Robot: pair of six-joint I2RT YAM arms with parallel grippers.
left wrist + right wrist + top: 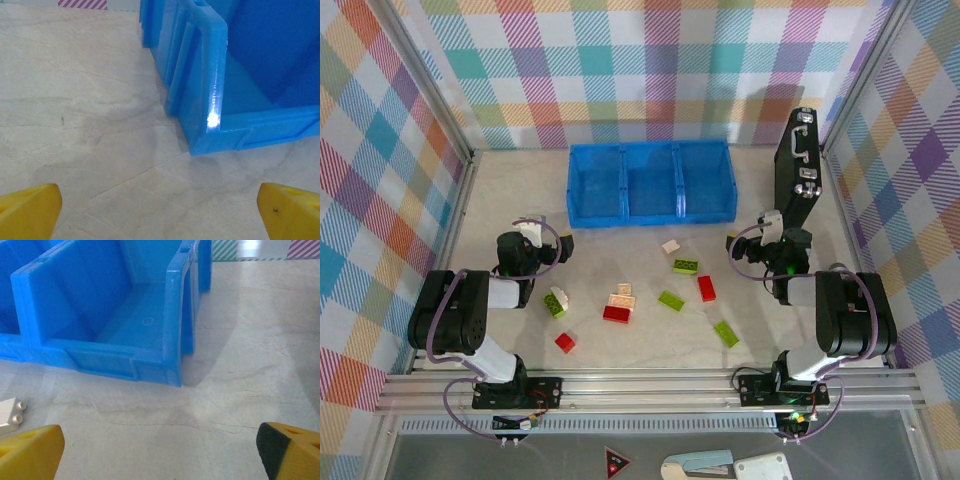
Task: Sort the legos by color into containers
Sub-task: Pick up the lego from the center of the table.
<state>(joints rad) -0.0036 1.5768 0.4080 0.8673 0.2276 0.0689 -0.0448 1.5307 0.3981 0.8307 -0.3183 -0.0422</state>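
Note:
The blue tray (650, 180) of three containers stands at the back middle, and all its compartments look bare. The legos lie loose in front of it: cream (671, 245), green (685, 266), red (706, 288), green (670, 300), green (726, 334), red with cream on it (617, 312), green-and-cream (556, 302) and red (565, 342). My left gripper (563, 243) is open near the tray's left front corner (205, 140), its yellow fingers (30, 210) wide apart over bare table. My right gripper (733, 245) is open by the tray's right front corner (172, 372). A cream lego (10, 415) lies beside its left finger.
A black case (798, 165) stands upright against the right wall, just behind the right arm. Checked walls close in the table on three sides. A metal rail (650, 385) runs along the near edge between the arm bases.

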